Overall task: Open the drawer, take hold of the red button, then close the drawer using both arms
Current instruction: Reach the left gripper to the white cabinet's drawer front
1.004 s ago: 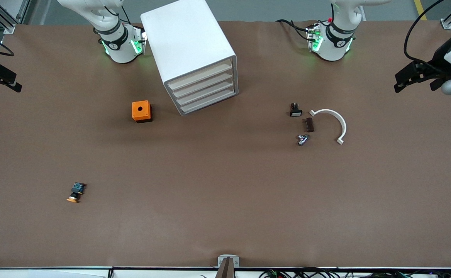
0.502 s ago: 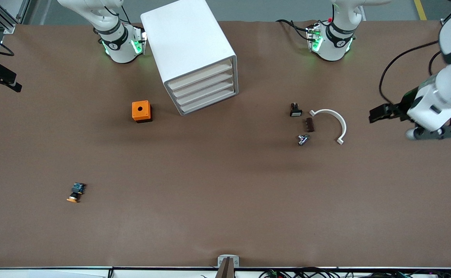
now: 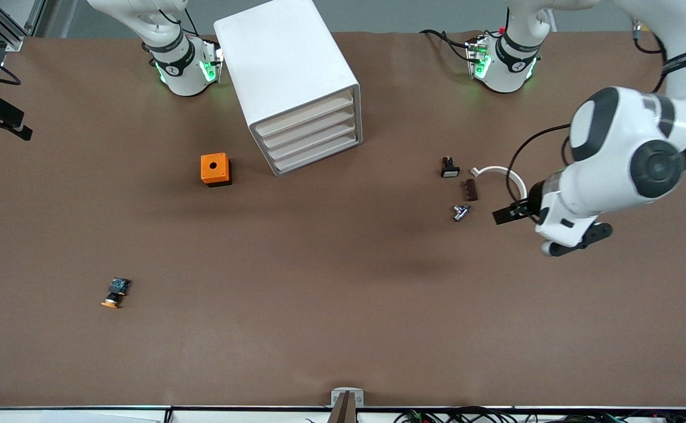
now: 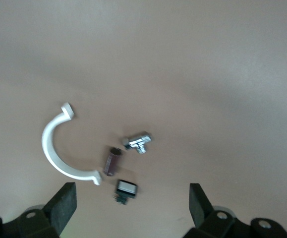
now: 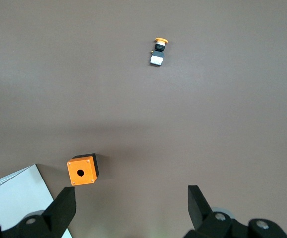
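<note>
The white cabinet (image 3: pixel 287 70) stands between the two arm bases, and its several drawers (image 3: pixel 310 136) are all shut. The button is in view. My left gripper (image 3: pixel 510 212) (image 4: pixel 131 204) hangs open and empty over the white curved piece (image 3: pixel 504 174) (image 4: pixel 51 151) and the small parts beside it. My right gripper (image 3: pixel 17 126) (image 5: pixel 130 199) waits open and empty, high over the right arm's end of the table. The cabinet's corner (image 5: pixel 14 196) shows in the right wrist view.
An orange box with a hole (image 3: pixel 215 169) (image 5: pixel 82 170) sits beside the cabinet. An orange-capped button (image 3: pixel 115 292) (image 5: pixel 158 51) lies nearer the front camera. A black white-faced part (image 3: pixel 450 168) (image 4: pixel 125 190), a brown block (image 3: pixel 470 190) (image 4: pixel 112 161) and a metal piece (image 3: pixel 460 212) (image 4: pixel 138 142) lie by the curved piece.
My left arm has swung in from its end of the table and now hangs over the curved piece and small parts. The right arm has not moved.
</note>
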You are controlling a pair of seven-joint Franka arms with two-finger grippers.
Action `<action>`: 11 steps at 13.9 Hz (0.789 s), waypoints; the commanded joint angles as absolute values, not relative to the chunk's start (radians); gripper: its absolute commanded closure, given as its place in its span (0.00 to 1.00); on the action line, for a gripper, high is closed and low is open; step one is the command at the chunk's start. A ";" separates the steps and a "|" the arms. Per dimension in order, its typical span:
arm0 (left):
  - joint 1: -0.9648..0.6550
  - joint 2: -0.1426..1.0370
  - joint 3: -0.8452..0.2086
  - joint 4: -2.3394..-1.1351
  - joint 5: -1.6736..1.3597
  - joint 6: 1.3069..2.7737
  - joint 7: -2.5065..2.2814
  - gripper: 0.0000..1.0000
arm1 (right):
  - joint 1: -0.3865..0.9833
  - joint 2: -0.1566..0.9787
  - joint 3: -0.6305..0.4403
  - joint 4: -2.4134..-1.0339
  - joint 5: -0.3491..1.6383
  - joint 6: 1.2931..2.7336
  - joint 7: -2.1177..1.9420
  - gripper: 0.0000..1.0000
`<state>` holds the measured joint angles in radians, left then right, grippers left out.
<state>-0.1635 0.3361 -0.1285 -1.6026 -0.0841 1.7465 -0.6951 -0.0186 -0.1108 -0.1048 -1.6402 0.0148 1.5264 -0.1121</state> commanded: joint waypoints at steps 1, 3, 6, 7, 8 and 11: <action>-0.231 0.428 -0.127 -1.548 -0.124 1.753 -0.907 0.00 | -0.031 -0.130 -0.098 -1.647 0.002 1.529 -0.127 0.00; -0.284 0.491 -0.127 -1.519 -0.150 1.753 -1.082 0.00 | -0.029 -0.130 -0.097 -1.646 0.002 1.531 -0.127 0.00; -0.359 0.544 -0.127 -1.509 -0.195 1.753 -1.253 0.00 | -0.031 -0.130 -0.098 -1.646 0.002 1.531 -0.127 0.00; -0.371 0.558 -0.127 -1.509 -0.222 1.753 -1.299 0.00 | -0.032 -0.130 -0.098 -1.646 0.002 1.531 -0.127 0.00; -0.388 0.567 -0.127 -1.512 -0.242 1.752 -1.362 0.00 | -0.032 -0.129 -0.098 -1.646 0.002 1.531 -0.127 0.00; -0.422 0.595 -0.130 -1.513 -0.297 1.733 -1.642 0.00 | -0.034 -0.124 -0.098 -1.641 0.003 1.539 -0.124 0.00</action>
<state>-0.4077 0.5739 -0.1336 -1.5393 -0.2545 1.7622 -1.5053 -0.0186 -0.1111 -0.1053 -1.6385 0.0146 1.5322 -0.1124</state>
